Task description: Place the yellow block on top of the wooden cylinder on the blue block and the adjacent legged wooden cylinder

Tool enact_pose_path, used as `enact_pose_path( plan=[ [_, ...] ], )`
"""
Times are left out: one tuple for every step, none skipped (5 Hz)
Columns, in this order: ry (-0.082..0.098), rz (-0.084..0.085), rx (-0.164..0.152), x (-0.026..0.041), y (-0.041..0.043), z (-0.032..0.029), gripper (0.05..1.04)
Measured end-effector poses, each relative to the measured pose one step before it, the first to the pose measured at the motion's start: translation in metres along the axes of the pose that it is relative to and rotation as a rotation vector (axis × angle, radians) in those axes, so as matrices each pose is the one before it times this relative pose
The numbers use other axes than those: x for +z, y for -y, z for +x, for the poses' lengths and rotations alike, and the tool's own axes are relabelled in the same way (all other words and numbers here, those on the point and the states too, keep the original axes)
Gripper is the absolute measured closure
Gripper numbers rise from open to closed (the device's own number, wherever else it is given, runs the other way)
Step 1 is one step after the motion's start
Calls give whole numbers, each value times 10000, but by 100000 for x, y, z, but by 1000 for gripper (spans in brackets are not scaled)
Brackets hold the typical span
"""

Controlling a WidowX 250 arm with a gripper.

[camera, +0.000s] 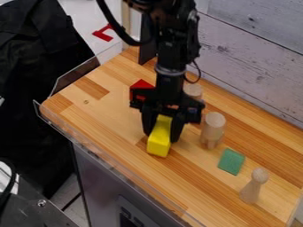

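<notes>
Jaws of the black two-finger gripper (161, 134) stand partly apart, one on each side of a long, flat-sided, bright yellow block (158, 146), gripping it above the middle of the light wooden desk (106, 113). Its smooth lower end juts out toward the camera; the upper part lies between the dark jaws, partly covered, and whether the block touches the wood is hard to tell.

Nearest the camera, at the lower right, is a pale wooden peg figure (253, 188) with a round head and a wider base. Just beyond it lies a flat green block (231, 161), then a thicker pale wooden figure (213, 128) with a notched foot. Farther back, a red block (139, 90) and a pale round-topped wooden piece (193, 91) are both partly hidden by the gripper, their full shapes unclear.
</notes>
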State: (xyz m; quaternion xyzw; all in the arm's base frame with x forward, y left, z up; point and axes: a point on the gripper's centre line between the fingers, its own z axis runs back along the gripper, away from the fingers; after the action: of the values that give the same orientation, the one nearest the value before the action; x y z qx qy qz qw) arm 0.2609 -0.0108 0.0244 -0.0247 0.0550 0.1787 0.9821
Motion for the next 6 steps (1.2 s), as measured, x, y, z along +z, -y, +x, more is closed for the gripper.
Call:
enact_pose_path(
  plan=[
    [629, 153, 968, 4811, 423, 845, 537],
    [485, 96, 476, 4614, 380, 484, 537],
    [569, 59, 662, 2942, 1163, 554, 537],
    [209, -417, 488, 991, 2475, 526, 537],
    [-796, 298, 1039, -2328, 1420, -740, 537],
    [-863, -62, 348, -2100, 585, -938, 537]
  ],
)
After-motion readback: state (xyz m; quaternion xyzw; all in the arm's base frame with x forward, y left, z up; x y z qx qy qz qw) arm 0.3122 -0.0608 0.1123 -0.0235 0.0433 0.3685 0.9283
